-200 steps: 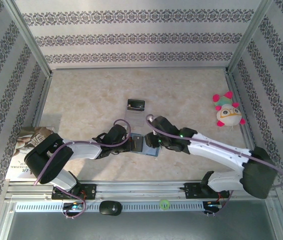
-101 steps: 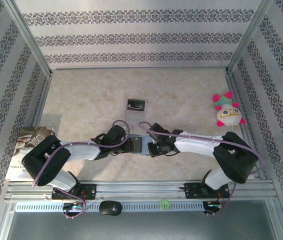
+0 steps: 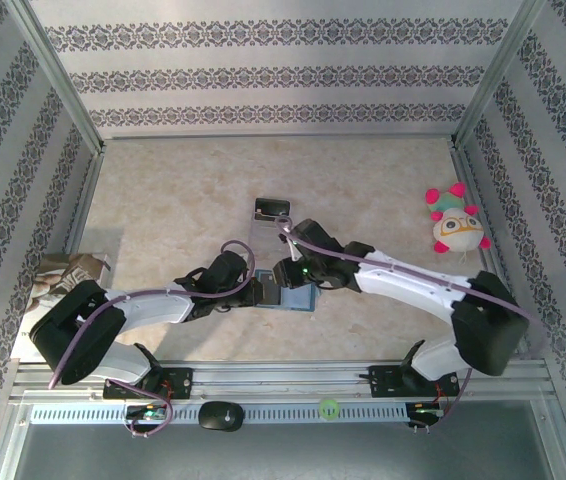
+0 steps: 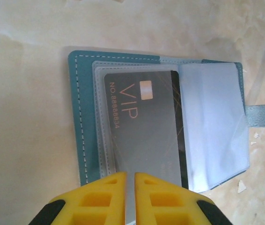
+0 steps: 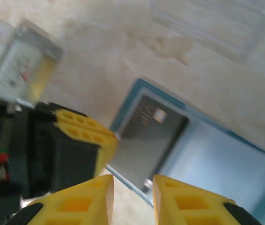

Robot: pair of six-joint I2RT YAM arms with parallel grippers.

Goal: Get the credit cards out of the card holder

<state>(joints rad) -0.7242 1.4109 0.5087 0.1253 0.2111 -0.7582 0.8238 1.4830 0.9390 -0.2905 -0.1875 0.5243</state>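
Card holder [image 4: 83,117] lies open and flat on the table [image 3: 163,200], near the front, about midway between the two arm bases, teal border up and both clear-sleeved halves exposed. A grey VIP card [image 4: 146,136] sits in the sleeve of the half nearer the left arm. Its long axis runs straight away from the left gripper [image 4: 130,180], slightly skewed, so its short near edge faces those jaws head-on. The left jaws stand almost together, with only a thin slit between the yellow fingers, and the card's near edge disappears under them. I cannot tell whether they pinch the card, the sleeve or nothing. The right gripper [image 5: 133,187] hangs above the holder's far side, jaws partly apart with nothing between them. The holder's corner lies just ahead of the gap and the left finger sits just beside it. Judgement: the left arm is nearer and already lined up with the card's length, so I expect a pull straight back along that axis. The right arm looks placed to pin the empty half. I cannot make out which side the sleeve opens. Risk: the whole holder drags along.
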